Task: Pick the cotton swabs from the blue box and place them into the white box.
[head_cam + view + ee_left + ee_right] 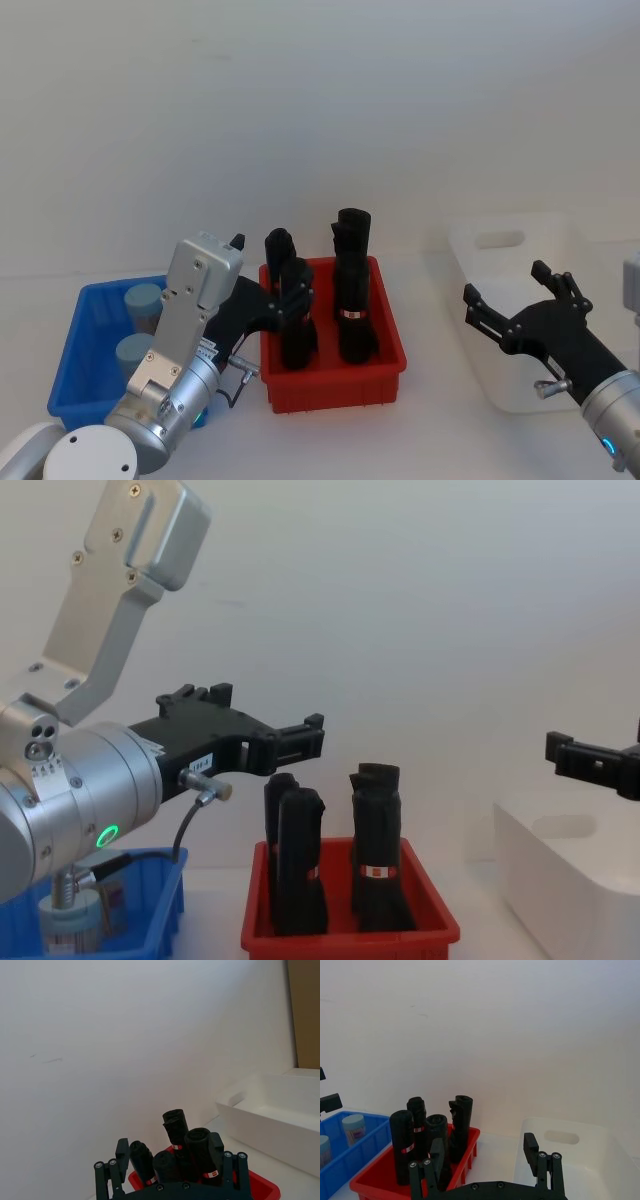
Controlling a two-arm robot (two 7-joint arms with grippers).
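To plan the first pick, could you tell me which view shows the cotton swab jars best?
The head view: both cotton swab jars stand in the blue box, seen from above. The right wrist view shows them farther off, one cropped; the chest view shows both, partly hidden.

A red bin (335,386) sits before me on the white tabletop (430,310), with four black rolls (353,290) standing upright inside it. Some of them wear a red-and-white label band. Behind them rises a plain white wall (300,100).
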